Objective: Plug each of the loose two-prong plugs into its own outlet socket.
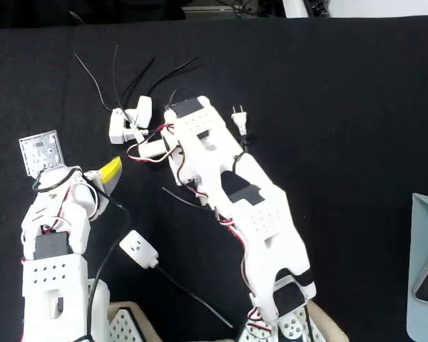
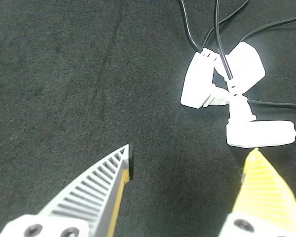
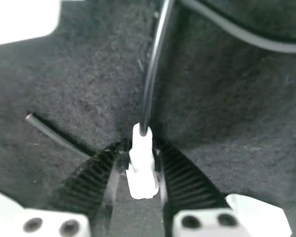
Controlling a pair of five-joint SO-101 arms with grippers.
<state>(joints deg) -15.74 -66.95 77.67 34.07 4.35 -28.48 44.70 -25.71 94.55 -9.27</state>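
A white two-prong plug (image 3: 142, 170) sits pinched between the black ribbed fingers (image 3: 180, 173) of the right gripper (image 3: 139, 146), which is closed tight on its body. The plug's black cable (image 3: 155, 64) runs straight away from it over the cloth. Just beside the gripper lies a loose cable end (image 3: 32, 118), and the corner of a white block (image 3: 19, 19) shows farther off.

A second plug (image 1: 237, 116) lies free on the black table cloth (image 1: 342, 107), prongs pointing away from the arms, right beside the right arm (image 1: 228, 185). That arm stretches diagonally across the middle of the table, and its body covers the ground between this free plug and the outlets.

The cluster of three white outlet sockets (image 1: 132, 122) (image 2: 222, 81) lies on the other side of the right arm's far end. The blocks are bunched together and touching, with thin black cables fanning out from them and one crossing over the group.

The left gripper (image 2: 187, 160) hovers near this cluster, spread wide and holding nothing. Its yellow finger (image 2: 261, 190) (image 1: 111, 169) is nearest to the lowest block.

A single socket (image 1: 138, 249) on its own cable lies between the two arm bases, apart from the rest. A grey tray (image 1: 422, 214) sits at the table's right edge.
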